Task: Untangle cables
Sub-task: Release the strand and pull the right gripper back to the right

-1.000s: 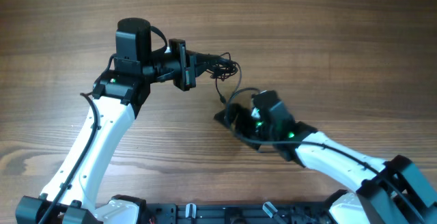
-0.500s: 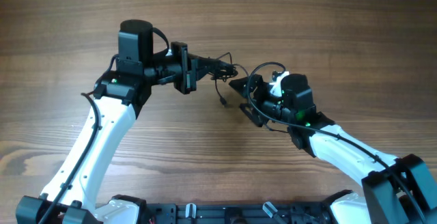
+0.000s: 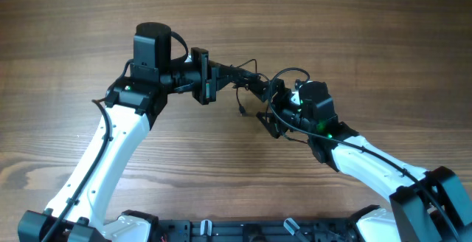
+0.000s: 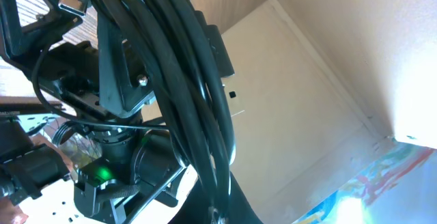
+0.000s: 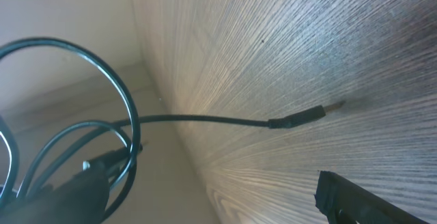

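Note:
The cables (image 3: 253, 78) are a thin black bunch held above the wooden table, and my left gripper (image 3: 242, 74) is shut on them. In the left wrist view the cables (image 4: 179, 67) run as a thick dark strand down to the left gripper (image 4: 220, 214). One loose plug end (image 3: 241, 109) hangs below the bunch. My right gripper (image 3: 266, 103) stands open just right of the bunch, its fingers spread wide. In the right wrist view, cable loops (image 5: 102, 108) lie by its left finger and the plug end (image 5: 300, 118) hangs over the wood. The right gripper (image 5: 212, 200) has nothing between its fingers.
The wooden table (image 3: 369, 43) stretches all round both arms. The right arm's white link (image 3: 369, 170) reaches in from the lower right, the left arm's (image 3: 110, 153) from the lower left. A dark rail (image 3: 243, 231) runs along the front edge.
My right gripper has swung up and right, then closed in beside the held bunch. The left gripper with the cables has shifted slightly to the right.

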You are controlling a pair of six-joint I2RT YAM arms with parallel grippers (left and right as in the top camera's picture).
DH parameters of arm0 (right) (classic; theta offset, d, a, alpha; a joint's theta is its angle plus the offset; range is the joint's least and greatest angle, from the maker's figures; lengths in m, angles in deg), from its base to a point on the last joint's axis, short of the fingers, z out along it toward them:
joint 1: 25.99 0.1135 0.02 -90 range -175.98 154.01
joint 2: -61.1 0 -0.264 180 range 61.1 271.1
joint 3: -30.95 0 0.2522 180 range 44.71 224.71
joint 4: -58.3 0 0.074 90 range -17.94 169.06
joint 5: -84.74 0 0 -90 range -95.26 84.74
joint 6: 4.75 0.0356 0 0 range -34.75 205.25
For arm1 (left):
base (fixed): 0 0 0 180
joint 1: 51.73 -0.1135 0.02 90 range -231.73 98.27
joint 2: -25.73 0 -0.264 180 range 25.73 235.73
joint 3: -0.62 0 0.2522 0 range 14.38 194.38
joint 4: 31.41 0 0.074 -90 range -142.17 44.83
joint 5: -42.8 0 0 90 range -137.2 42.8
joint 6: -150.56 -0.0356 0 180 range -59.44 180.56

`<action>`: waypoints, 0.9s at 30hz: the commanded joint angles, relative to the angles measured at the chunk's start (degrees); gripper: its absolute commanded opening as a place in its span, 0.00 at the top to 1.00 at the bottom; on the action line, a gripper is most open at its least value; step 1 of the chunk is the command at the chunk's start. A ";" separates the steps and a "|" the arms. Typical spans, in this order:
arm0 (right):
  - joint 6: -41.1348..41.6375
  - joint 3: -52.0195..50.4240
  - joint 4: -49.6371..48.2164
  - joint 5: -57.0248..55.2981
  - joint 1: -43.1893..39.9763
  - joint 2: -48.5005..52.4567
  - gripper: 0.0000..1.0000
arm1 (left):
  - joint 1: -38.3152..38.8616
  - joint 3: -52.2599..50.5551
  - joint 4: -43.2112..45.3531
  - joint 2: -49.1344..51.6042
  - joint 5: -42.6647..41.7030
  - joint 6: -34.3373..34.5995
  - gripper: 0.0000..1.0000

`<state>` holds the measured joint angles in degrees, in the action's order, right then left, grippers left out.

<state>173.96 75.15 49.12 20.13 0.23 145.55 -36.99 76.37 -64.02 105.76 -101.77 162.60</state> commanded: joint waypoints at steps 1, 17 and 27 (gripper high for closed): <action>1.36 0.20 -0.39 -1.77 0.28 0.55 0.00 | 0.44 0.87 0.17 -0.52 -1.79 -1.33 0.96; 5.92 0.20 -6.32 -0.20 9.70 0.61 0.00 | 0.92 0.87 1.25 -0.52 -1.62 1.95 0.96; -9.42 0.20 -1.75 -13.05 13.09 4.94 0.06 | 0.42 0.87 5.57 -0.52 -3.74 5.35 0.96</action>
<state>175.55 75.15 44.31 13.85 13.22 148.81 -36.31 76.37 -58.99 105.76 -103.14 166.62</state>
